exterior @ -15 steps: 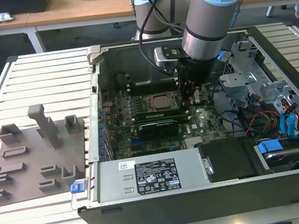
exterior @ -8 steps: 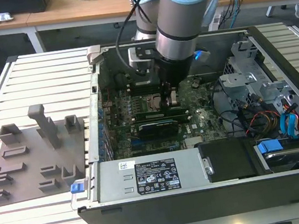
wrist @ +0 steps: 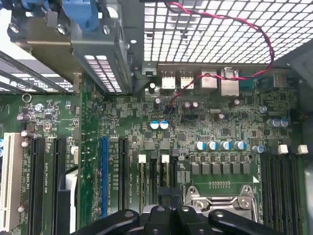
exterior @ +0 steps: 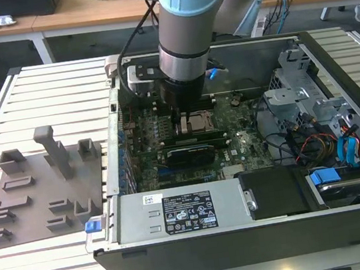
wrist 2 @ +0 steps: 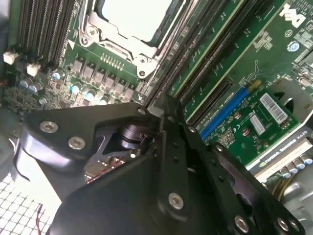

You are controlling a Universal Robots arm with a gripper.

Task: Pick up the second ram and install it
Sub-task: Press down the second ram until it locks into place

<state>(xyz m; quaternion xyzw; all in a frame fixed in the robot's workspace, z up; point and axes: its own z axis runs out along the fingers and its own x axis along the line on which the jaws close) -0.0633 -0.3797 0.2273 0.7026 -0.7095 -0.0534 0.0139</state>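
My gripper [exterior: 179, 120] reaches down into the open computer case, just beside the square processor socket [exterior: 196, 122]. In the second wrist view its black fingers meet at their tips [wrist 2: 164, 104] over the dark memory slots [wrist 2: 205, 54] next to the socket [wrist 2: 134, 22]. A slim dark strip, which I take for the second ram [exterior: 204, 133], lies along these slots. The fingertips stand at one end of it. I cannot tell whether they touch it. In the first wrist view the gripper [wrist: 168, 198] stands above slots with white latches [wrist: 165, 158].
A broad black card [exterior: 186, 153] sits in the board near the slots. The grey plate with upright blocks [exterior: 41, 195] lies at the exterior view's left, outside the case. Drive cages and cables [exterior: 327, 134] crowd the case at the exterior view's right. The power supply [exterior: 177, 212] lines the near wall.
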